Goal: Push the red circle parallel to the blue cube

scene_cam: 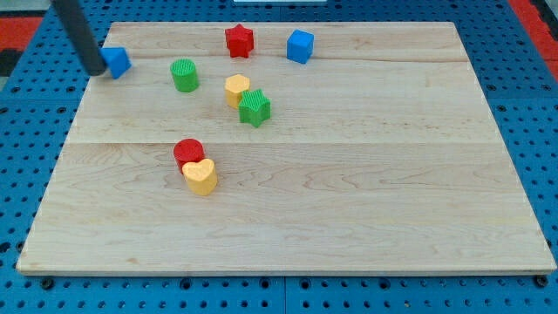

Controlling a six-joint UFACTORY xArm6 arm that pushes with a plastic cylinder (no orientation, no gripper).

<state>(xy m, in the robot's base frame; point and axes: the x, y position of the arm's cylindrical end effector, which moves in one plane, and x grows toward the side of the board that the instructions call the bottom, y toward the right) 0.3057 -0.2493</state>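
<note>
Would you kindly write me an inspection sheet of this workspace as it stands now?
Surface: wooden board, flat, on a blue perforated base.
Job's things: red circle touching the yellow heart; blue cube near the view's top.
Clutter: red star, green cylinder, yellow block touching a green star, small blue block.
Grippers: none; my tip sits against the small blue block's left side.
Cables: nothing seen.
Surroundings: red patches at the top corners.

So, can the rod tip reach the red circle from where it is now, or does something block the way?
Probably yes. My tip is at the view's top left, beside a blue block. The board between it and the red circle looks free; the yellow heart touches the circle's far side.
</note>
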